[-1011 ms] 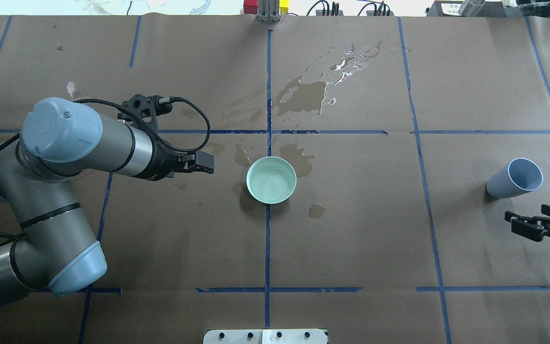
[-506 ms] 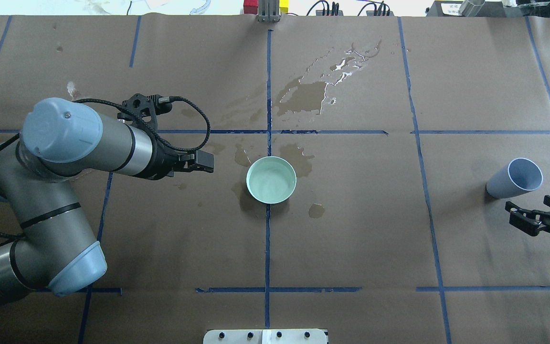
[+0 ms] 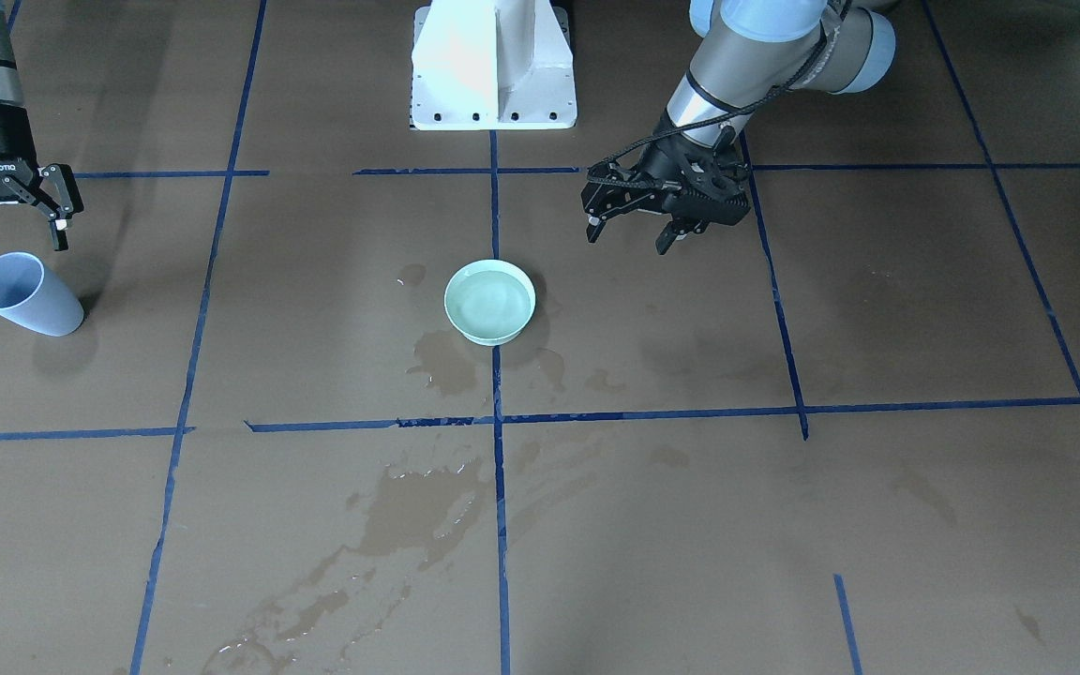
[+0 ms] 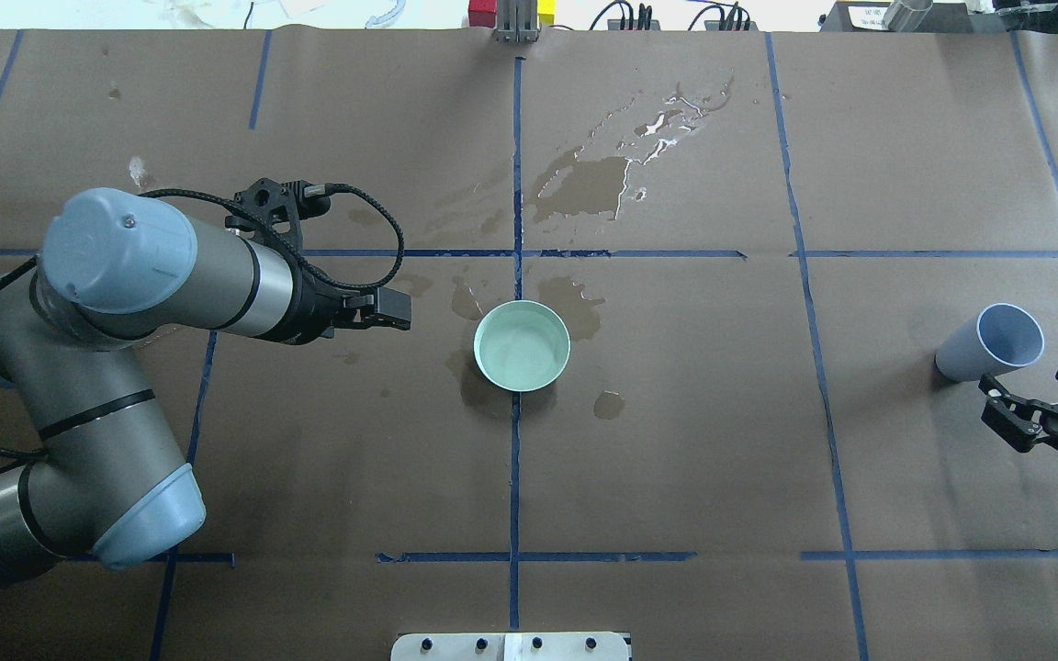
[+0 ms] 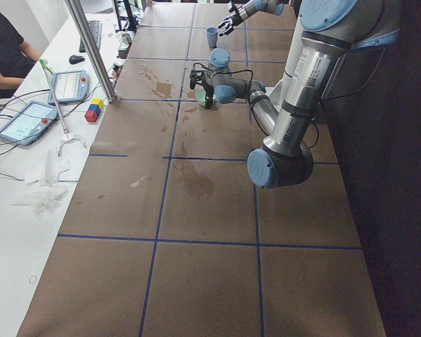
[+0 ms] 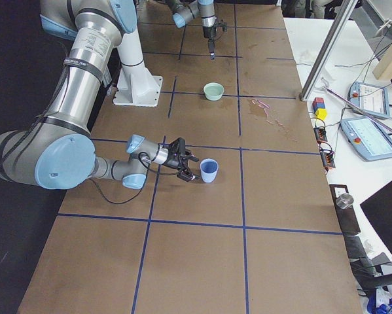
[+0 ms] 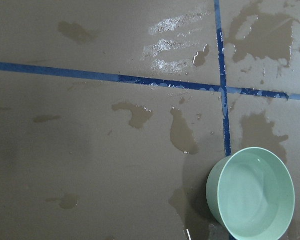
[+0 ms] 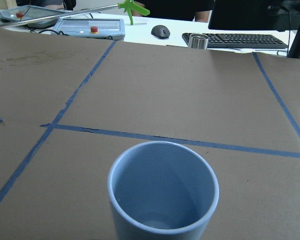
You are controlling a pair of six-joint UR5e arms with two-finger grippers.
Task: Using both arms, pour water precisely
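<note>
Just ahead of the right pincer (image 3: 10, 225), whose 2 fingers stand spread and empty, sits the pale blue cup (image 3: 24, 293), upright, near the fingertips but not yet between them. We judge the step in hand to be taking hold of this cup. To do it well we would bring the fingers level with the cup's mid-wall, 1 on each side, and centre the cup in the gap before squeezing. We would press only as firmly as the hold needs, since a knock from 1 fingertip could tip the cup over.

The left pincer (image 3: 627, 239) hangs with its fingers apart too, gripping nothing. Beyond its tips, clearly apart from them, rests the mint-green bowl (image 3: 488, 339), and the water (image 7: 255, 192) lies inside it, clear with a faint waterline. Wet stains (image 4: 584, 184) darken the brown paper around and past the bowl.

Neither wrist view shows its own fingers. The right one cuts the cup off at its lower edge, and we cannot tell whether any water lies at the bottom. The overhead view crops most of the right arm and shows the left pincer edge-on, so its gap reads only from across the table
</note>
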